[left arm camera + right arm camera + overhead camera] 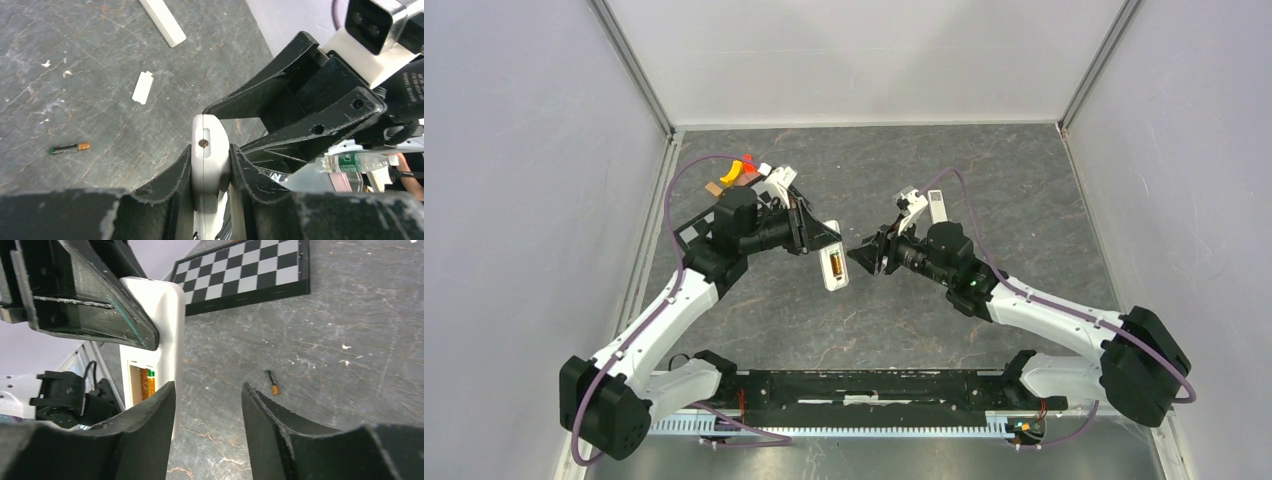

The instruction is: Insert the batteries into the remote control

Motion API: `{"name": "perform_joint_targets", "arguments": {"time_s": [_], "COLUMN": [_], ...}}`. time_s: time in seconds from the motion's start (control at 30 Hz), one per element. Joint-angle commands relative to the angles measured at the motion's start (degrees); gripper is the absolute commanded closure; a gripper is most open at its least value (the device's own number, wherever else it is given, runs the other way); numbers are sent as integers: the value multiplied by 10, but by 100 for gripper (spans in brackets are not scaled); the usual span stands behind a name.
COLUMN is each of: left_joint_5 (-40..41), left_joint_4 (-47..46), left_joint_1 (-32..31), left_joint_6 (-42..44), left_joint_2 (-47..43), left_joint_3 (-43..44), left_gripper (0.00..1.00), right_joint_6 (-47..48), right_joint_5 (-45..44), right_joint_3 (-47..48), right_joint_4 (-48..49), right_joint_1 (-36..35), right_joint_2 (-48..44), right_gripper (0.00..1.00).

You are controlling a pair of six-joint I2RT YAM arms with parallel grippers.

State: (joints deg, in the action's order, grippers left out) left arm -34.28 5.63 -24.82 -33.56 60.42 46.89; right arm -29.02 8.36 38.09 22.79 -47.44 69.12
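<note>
My left gripper (822,248) (210,150) is shut on the white remote control (834,268) (209,145) and holds it back side up above the table. The remote's (162,320) back compartment is open, and one battery (146,382) with a gold and green band lies in it. A second battery (70,148) (271,382), dark with a gold end, rests loose on the table. My right gripper (862,255) (209,390) stands open right beside the remote with nothing between its fingers. Its left finger (145,430) is next to the compartment.
A small white battery cover (143,87) and a plain white strip (162,20) (937,207) lie on the table. A checkerboard (245,270) sits beyond the remote. Small orange and red items (736,170) lie at the back left by the wall.
</note>
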Motion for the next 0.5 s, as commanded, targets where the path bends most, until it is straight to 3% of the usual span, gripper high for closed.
{"name": "perform_joint_targets", "arguments": {"time_s": [0.0, 0.23, 0.47], "left_joint_5": [52, 293, 390], "left_joint_4": [48, 158, 153], "left_joint_1": [4, 6, 7], "left_joint_6": [47, 73, 57], "left_joint_2": [-15, -53, -122], "left_joint_3": [34, 36, 5], "left_gripper": [98, 98, 98], "right_joint_6": [22, 69, 156], "right_joint_5": [-6, -32, -108], "right_joint_3": [-2, 62, 267], "right_joint_4": [-6, -126, -319], "right_joint_1": [3, 0, -43], "right_joint_2": [-14, 99, 297], "right_gripper": [41, 39, 31]}}
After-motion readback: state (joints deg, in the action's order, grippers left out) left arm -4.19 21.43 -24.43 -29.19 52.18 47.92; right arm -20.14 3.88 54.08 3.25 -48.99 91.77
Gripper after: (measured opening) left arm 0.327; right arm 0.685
